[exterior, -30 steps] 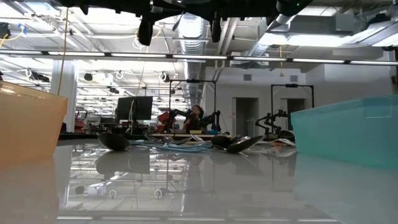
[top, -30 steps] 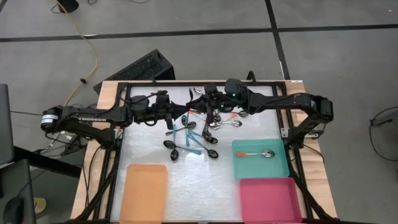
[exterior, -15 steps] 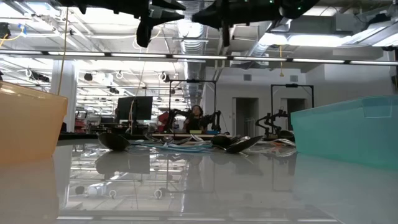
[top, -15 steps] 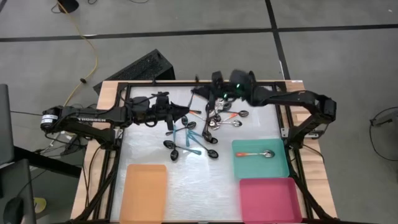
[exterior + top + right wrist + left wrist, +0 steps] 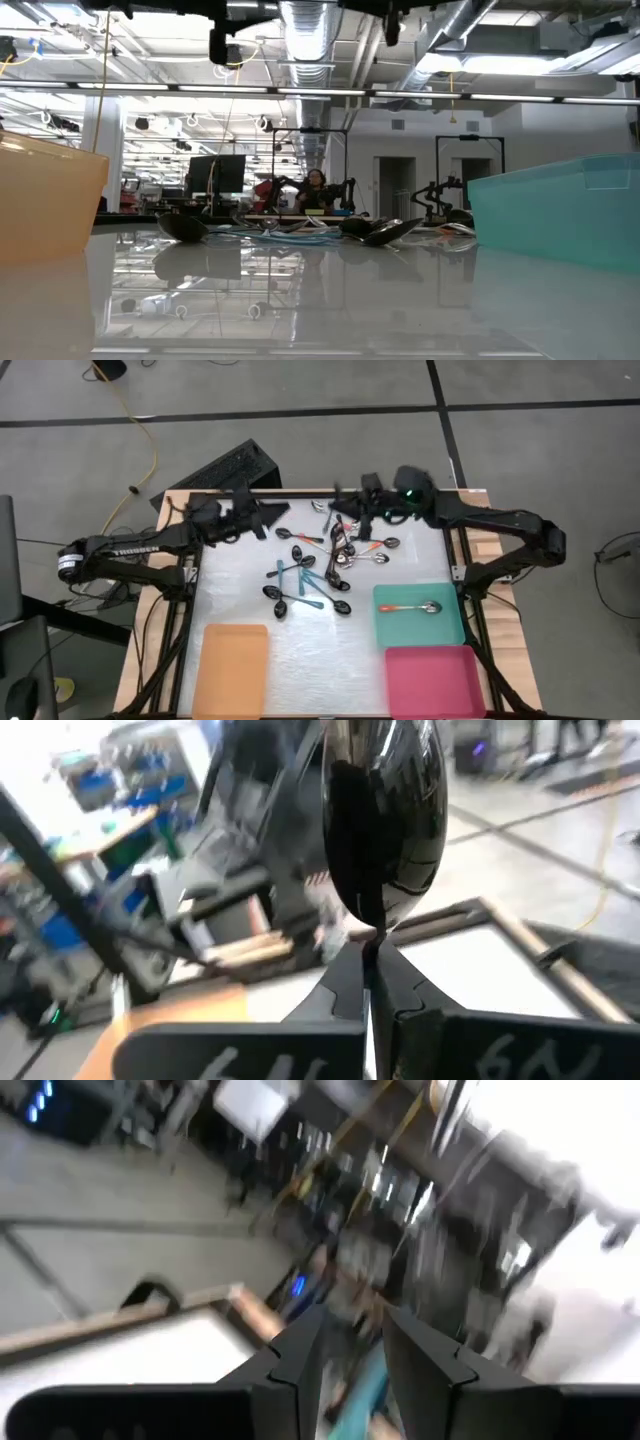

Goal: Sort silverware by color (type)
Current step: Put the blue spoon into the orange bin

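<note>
Now the right gripper pinches a dark spoon, bowl jutting straight out past its fingers, while the left gripper, fingers narrowly parted and empty, hangs near the surface's far-left corner.

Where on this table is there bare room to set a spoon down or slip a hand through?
Bare patches: the table left of the spoon cluster, the strip between the orange tray and the teal tray, and the pink tray. Crowded: the far middle, around the spoon pile.

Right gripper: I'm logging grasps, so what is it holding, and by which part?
The right gripper pinches a spoon by its handle, just below the dark bowl.
</note>
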`<state>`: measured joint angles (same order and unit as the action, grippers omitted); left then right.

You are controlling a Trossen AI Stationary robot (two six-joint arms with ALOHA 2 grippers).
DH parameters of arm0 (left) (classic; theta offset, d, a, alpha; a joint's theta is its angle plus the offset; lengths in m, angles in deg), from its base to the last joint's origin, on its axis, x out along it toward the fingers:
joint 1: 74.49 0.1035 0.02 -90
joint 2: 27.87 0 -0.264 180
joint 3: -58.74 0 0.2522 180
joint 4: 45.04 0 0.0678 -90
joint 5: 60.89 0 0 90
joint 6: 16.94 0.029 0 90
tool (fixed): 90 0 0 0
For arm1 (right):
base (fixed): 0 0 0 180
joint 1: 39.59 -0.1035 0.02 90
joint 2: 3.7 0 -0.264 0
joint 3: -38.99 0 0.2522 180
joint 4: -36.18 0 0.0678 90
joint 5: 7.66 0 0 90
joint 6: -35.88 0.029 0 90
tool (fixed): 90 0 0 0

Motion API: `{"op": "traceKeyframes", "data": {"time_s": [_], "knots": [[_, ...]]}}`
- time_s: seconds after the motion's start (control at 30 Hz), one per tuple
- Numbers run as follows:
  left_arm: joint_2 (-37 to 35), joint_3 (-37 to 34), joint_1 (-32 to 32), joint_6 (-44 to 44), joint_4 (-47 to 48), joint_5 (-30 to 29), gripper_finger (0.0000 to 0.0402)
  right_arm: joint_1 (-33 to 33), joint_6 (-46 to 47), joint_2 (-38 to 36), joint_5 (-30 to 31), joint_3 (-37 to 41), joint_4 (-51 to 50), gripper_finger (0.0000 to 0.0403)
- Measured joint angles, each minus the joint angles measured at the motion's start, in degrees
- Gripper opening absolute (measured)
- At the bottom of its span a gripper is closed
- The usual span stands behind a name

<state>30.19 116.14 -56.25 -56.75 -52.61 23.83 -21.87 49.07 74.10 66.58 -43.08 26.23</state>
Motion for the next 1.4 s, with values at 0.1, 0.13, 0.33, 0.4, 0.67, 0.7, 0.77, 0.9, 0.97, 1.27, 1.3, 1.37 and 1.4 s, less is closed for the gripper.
{"op": "traceKeyframes", "data": {"time_s": [0.1, 0.13, 0.33, 0.4, 0.67, 0.7, 0.77, 0.9, 0.97, 1.27, 1.3, 1.37, 1.4], "knots": [[-1.69, 0.00, 2.77, -3.52, -4.01, 0.05, 0.0090, -3.99, -0.18, 3.32, 1.73, 0.00, 0.37, 0.0005], [-2.23, 0.00, 3.50, -4.45, -5.39, 0.15, 0.0090, -5.16, -0.19, 4.64, 2.00, 0.02, 0.98, 0.0005], [-5.46, 0.02, 6.29, -6.69, -10.74, -1.36, 0.0090, -11.72, 0.25, 14.64, 1.15, 0.02, 11.35, 0.0005], [-6.55, 0.02, 6.65, -7.37, -10.97, -3.24, 0.0090, -13.29, 0.47, 18.17, -1.25, 0.02, 16.19, 0.0005], [-8.94, 0.02, 6.69, -6.45, -10.74, -9.06, 0.0090, -18.43, 1.88, 32.61, -10.41, -1.78, 38.43, 0.0005], [-9.01, 0.02, 6.69, -6.45, -10.62, -9.07, 0.0090, -19.07, 1.90, 34.41, -11.40, -3.12, 39.02, 0.0005], [-9.03, 0.02, 6.69, -6.45, -10.60, -9.07, 0.0090, -20.21, 1.92, 37.75, -13.30, -6.83, 38.59, 0.0005], [-9.03, 0.02, 6.66, -6.48, -10.54, -8.78, 0.0090, -22.40, 1.94, 44.79, -18.70, -16.15, 37.70, 0.0005], [-9.03, 0.02, 6.53, -6.50, -10.51, -8.70, 0.0090, -23.54, 1.93, 48.00, -21.54, -21.62, 35.12, 0.0005], [-9.01, 0.02, 5.88, -7.07, -9.21, -8.55, 0.0090, -27.44, -2.66, 62.17, -24.97, -46.96, 17.70, 0.0007], [-9.01, 0.02, 5.74, -7.20, -8.90, -8.57, 0.0090, -27.68, -3.34, 63.69, -24.93, -49.67, 15.79, 0.0007], [-9.01, 0.02, 5.47, -7.22, -8.78, -8.57, 0.0090, -27.91, -4.37, 66.31, -24.87, -54.44, 11.33, 0.0008], [-9.01, 0.02, 5.38, -7.22, -8.74, -8.57, 0.0090, -27.92, -4.69, 67.70, -24.73, -56.88, 9.63, 0.0008]]}}
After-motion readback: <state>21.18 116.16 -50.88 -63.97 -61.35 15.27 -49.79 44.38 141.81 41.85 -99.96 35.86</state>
